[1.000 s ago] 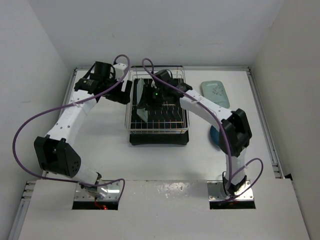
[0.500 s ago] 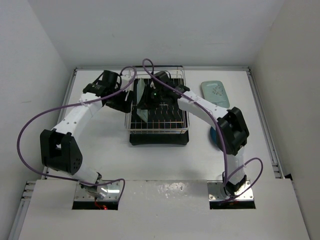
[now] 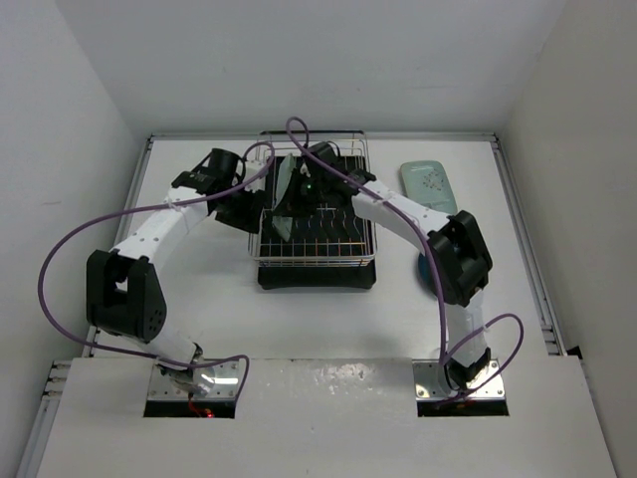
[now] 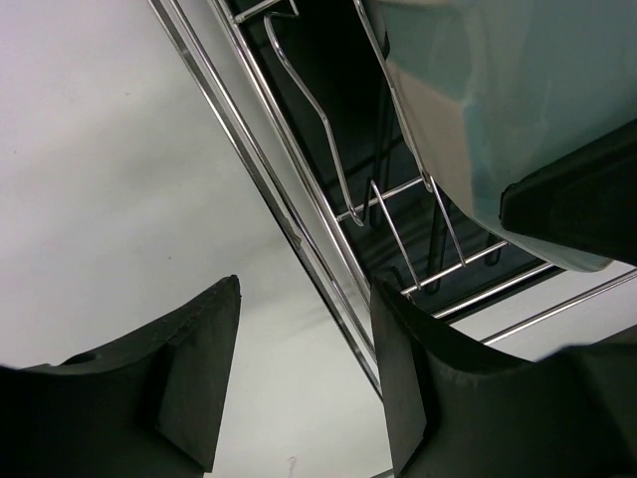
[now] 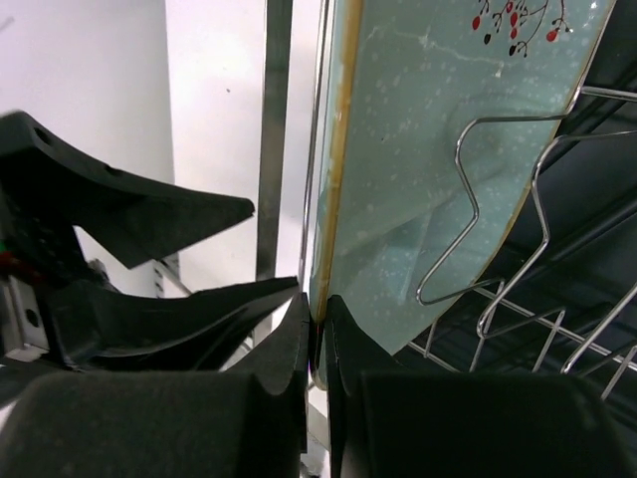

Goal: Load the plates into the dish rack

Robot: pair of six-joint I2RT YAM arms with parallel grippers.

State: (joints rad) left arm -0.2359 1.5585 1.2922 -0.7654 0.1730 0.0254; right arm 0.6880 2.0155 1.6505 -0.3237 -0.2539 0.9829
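Observation:
The dish rack [image 3: 343,231] stands mid-table on its black tray. My right gripper [image 3: 305,187] is shut on the edge of a mint-green plate [image 3: 283,191] that stands tilted on edge among the dividers at the rack's left end. In the right wrist view the right gripper [image 5: 318,329] pinches the plate's rim [image 5: 428,149]. My left gripper [image 3: 249,199] is open at the rack's left wall. In the left wrist view the left gripper [image 4: 304,378] straddles the rack's rim wire [image 4: 299,219], with the plate [image 4: 498,90] beyond it. A second mint plate [image 3: 429,186] lies on the table right of the rack. The dark blue plate [image 3: 425,271] is mostly hidden under my right arm.
White walls close in the table at the back and on both sides. Purple cables loop over both arms. The rack's upright wire dividers [image 5: 478,199] stand close against the held plate. The left gripper's black fingers [image 5: 149,214] show just outside the rack wall in the right wrist view.
My left arm has come down at the rack's left wall, its open gripper closing partway. My right gripper has closed on the plate, shifting slightly.

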